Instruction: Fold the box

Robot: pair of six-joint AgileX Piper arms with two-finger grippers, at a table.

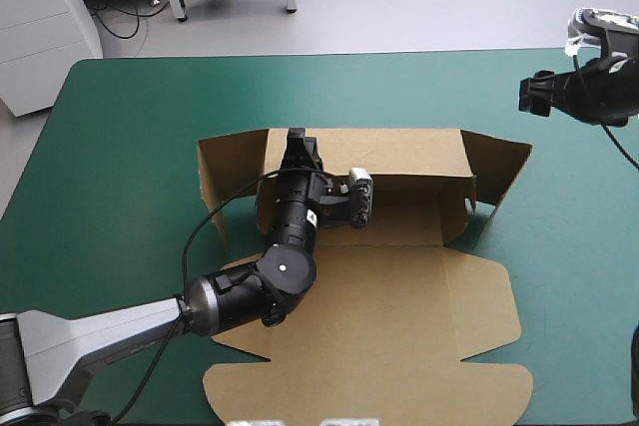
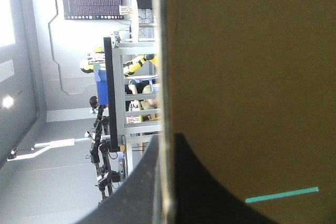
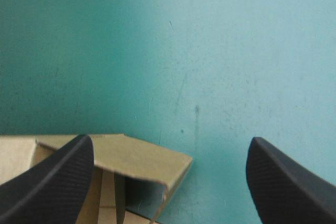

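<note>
A brown box (image 1: 399,316) of cut board lies in the middle of a table with a teal-green cover (image 1: 120,147). Its far wall stands upright, with a flap angled forward at each end. The rest of the sheet lies flat toward the near edge.

The left gripper (image 1: 297,147) reaches in from the near left and pinches the top edge of the raised far wall, toward that wall's left end. In the left wrist view, its black fingers (image 2: 210,192) are all but closed, with the board between them.

The right gripper (image 3: 170,140) hovers over the far right of the table, apart from the box. Its fingers are spread wide and hold nothing. A corner flap of the box shows just beside one finger.
</note>
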